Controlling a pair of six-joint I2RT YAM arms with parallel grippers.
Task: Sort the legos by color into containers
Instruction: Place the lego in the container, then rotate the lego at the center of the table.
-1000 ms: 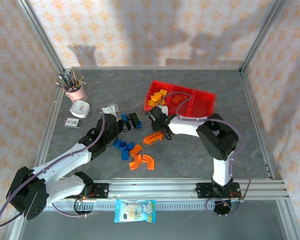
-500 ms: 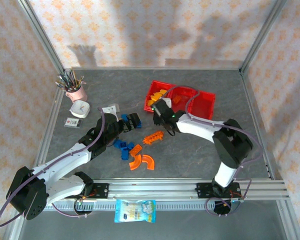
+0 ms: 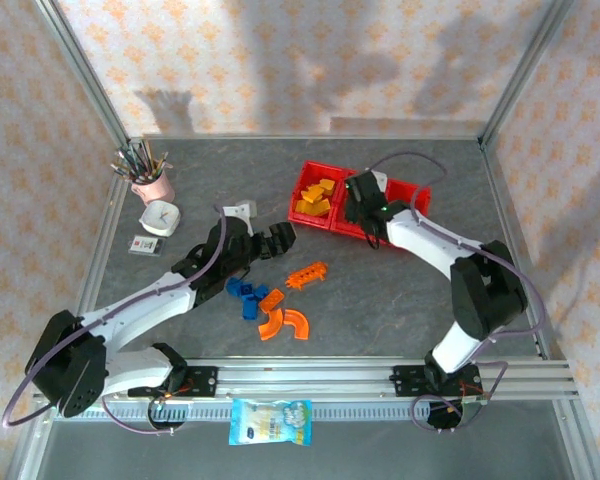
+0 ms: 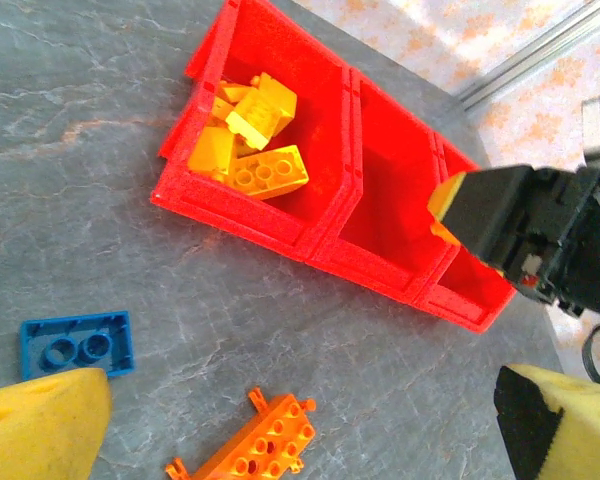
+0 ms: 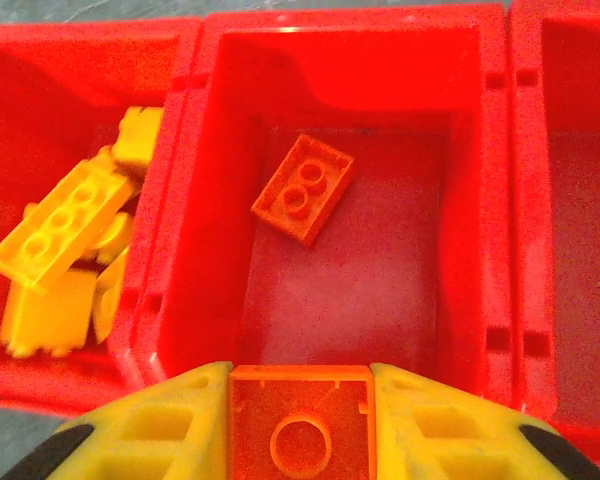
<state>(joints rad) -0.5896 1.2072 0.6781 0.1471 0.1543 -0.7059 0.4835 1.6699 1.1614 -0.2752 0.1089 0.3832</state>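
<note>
Now our right end effector [image 5: 300, 440], pinching an orange brick [image 5: 300, 405], has swung over the middle compartment of the red tray [image 5: 495, 200]; we should drop it there.

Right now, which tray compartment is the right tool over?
The middle compartment, with one loose orange brick inside. The right tool grips a second orange brick above its near wall; the end compartment beside it holds yellow bricks.
</note>
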